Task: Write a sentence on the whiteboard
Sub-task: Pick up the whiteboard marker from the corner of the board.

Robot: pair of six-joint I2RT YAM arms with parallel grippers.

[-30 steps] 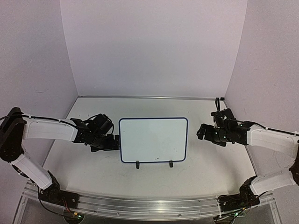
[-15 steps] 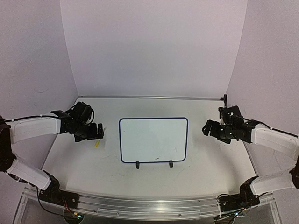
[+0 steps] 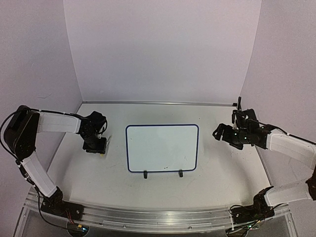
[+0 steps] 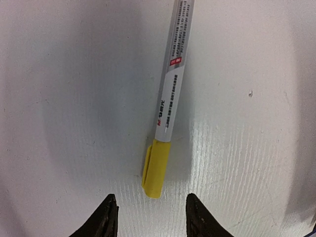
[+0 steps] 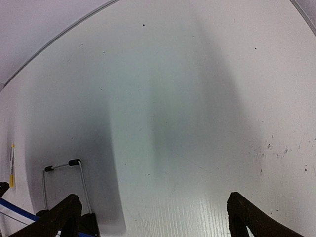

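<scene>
Leftward from the board's left edge is where the left gripper point(image 4: 150, 218) has gone since 1 second ago. It now points down at the table point(image 3: 74, 168), above a marker point(image 4: 169, 94) that was not seen lying there then. The right gripper point(image 3: 217, 133) has pulled back a little to the right and far side, and the board point(image 3: 163, 143) has not moved.

At the left, the left arm reaches in from the near left corner, and its gripper hangs just left of the board, apart from it. In the left wrist view the marker lies flat on the table, its white printed barrel running away from the camera and its yellow cap point(image 4: 156, 170) nearest the fingers point(image 4: 105, 219). The 2 fingertips stand apart, 1 on each side of the line of the cap, just short of its end. They grip nothing.

At the middle, the board stands on the table with its white face to the near side, the dark blue frame all around it and 2 black feet point(image 3: 145, 174) at its lower edge. A few tiny dark specks show near that edge.

At the right, the right gripper is held off the board's right edge, clear of it, its jaws spread wide with only bare table between them.
</scene>
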